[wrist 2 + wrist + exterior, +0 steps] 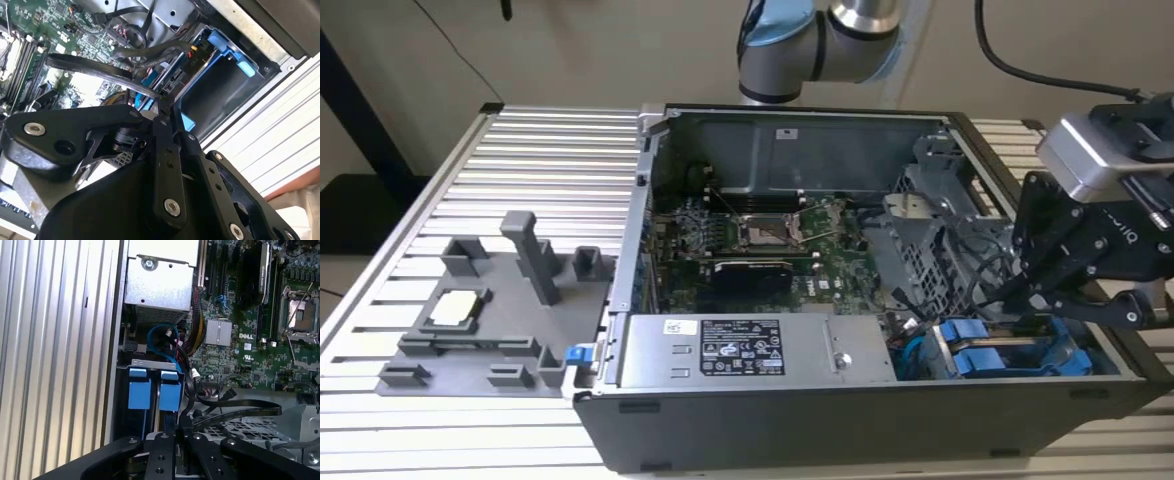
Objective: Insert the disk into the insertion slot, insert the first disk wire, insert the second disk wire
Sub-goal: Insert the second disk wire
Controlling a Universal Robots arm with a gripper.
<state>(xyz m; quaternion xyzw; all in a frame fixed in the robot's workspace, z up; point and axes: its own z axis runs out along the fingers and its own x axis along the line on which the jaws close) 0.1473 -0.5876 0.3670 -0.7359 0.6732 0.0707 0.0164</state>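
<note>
Two bright blue carrier frames (pixel 987 352) sit side by side in the insertion slot (pixel 1067 372) at the case's front corner, on the exterior view's right. The same blue frames (pixel 152 389) show in the first wrist view; the disk's own metal face is hidden inside them. My gripper (pixel 1017 298) hangs just above this bay, its fingertips (pixel 159 122) pressed together on the end of a flat black disk wire (pixel 90 66). That wire (pixel 240 412) runs from the gripper (pixel 175 434) back towards the motherboard. The second wrist view has a blue carrier (pixel 227 50) just beyond the tips.
The open grey computer case (pixel 854 420) lies on a ribbed aluminium table (pixel 534 150). Inside are the motherboard (pixel 761 235), a labelled power supply (pixel 740 350), a perforated grey cage (pixel 921 240) and loose black cables (pixel 981 260). A grey fixture (pixel 480 310) stands on the exterior view's left.
</note>
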